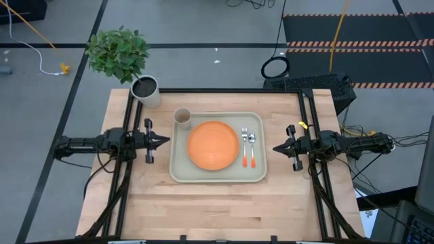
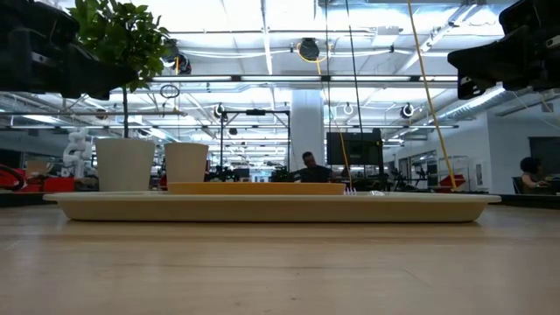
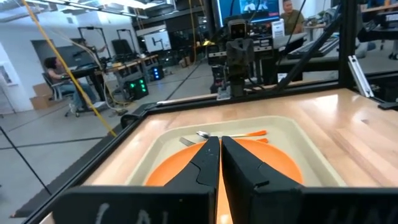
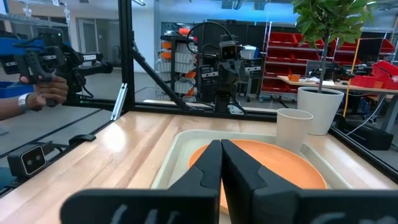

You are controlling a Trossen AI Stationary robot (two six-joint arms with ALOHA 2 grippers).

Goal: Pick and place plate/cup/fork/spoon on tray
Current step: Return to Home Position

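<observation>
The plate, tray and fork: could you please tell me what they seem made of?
The plate looks like matte orange plastic or melamine, showing no glare. The tray seems similar, pale green-grey and dull. The fork has silvery, likely metal tines and an orange-red, probably plastic handle.

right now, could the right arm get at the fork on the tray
Probably yes. The right gripper sits shut beside the tray, and the fork lies uncovered near that edge; only the spoon lies between them.

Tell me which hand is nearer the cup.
Left. The left hand waits just left of the tray, close to the cup; the right hand waits beyond the tray's opposite edge.
</observation>
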